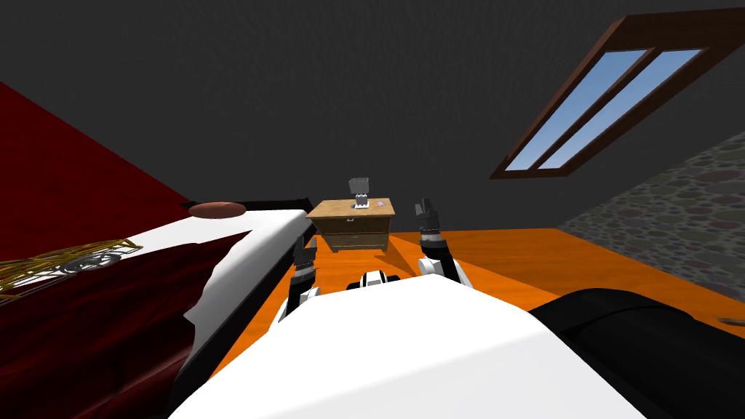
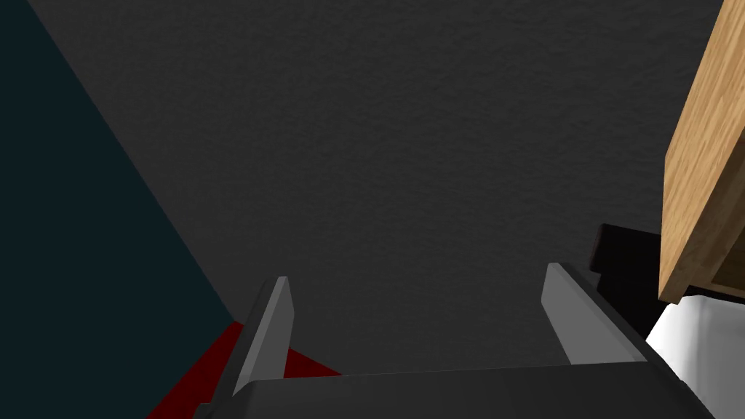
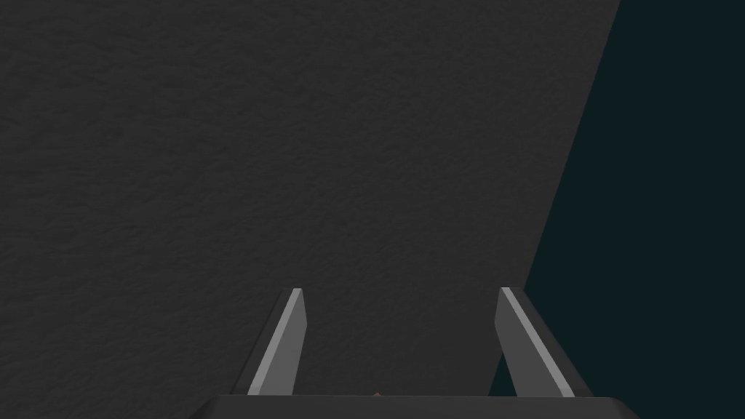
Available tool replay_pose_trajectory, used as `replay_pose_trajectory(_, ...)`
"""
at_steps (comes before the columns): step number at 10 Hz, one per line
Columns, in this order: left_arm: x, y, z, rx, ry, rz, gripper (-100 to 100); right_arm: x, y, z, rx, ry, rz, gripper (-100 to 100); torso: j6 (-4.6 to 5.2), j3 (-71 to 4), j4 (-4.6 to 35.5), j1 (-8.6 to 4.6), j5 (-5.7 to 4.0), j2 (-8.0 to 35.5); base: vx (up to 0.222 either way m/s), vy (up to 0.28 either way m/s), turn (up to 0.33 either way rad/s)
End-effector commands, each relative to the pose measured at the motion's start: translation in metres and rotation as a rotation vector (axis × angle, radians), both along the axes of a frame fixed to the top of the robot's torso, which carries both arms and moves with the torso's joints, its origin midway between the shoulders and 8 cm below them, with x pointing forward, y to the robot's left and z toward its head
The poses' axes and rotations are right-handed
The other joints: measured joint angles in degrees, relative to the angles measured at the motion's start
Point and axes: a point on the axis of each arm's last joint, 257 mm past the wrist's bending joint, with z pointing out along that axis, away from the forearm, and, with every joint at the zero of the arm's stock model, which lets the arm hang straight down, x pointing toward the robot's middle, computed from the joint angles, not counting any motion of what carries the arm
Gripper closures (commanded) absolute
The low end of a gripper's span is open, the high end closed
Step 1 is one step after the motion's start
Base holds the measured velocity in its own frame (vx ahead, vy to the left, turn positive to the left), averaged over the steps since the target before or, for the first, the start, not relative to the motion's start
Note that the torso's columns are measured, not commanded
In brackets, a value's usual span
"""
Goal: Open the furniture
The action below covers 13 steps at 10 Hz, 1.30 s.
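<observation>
**Nightstand shut, both pincers spread**

Head: boxy light-wood nightstand (image 1: 352,222) with two closed drawer fronts stands ahead on the orange floor (image 1: 509,254), just beside the white-sheeted bed (image 1: 240,244). Left pincer (image 1: 304,254) and right pincer (image 1: 424,209) are well apart from it.
Left wrist: blades spread, holding nothing; grained wood edge nearby.
Right wrist: blades spread, holding nothing.

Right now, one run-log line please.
wooden nightstand: drawers shut, ahead, unreached | left gripper: open, empty | right gripper: open, empty
</observation>
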Motion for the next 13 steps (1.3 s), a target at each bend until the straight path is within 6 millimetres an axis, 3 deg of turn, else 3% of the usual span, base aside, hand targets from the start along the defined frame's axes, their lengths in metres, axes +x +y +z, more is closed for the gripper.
replay_pose_trajectory(1, -0.001, 0.006, -0.018, -0.001, 0.011, 0.013, -100, 0.000, 0.000, 0.000, 0.000, 0.000, 0.000, 0, -0.01, 0.0, 0.0, -0.04, -0.01, 0.0, 0.063, 0.019, -0.052)
replay_pose_trajectory(13, -0.011, 0.012, -0.105, 0.008, 0.123, 0.053, -100, 0.000, 0.000, 0.000, 0.000, 0.000, 0.000, 0, -0.01, 0.0, 0.0, -0.02, 0.00, 0.0, 0.079, 0.016, -0.047)
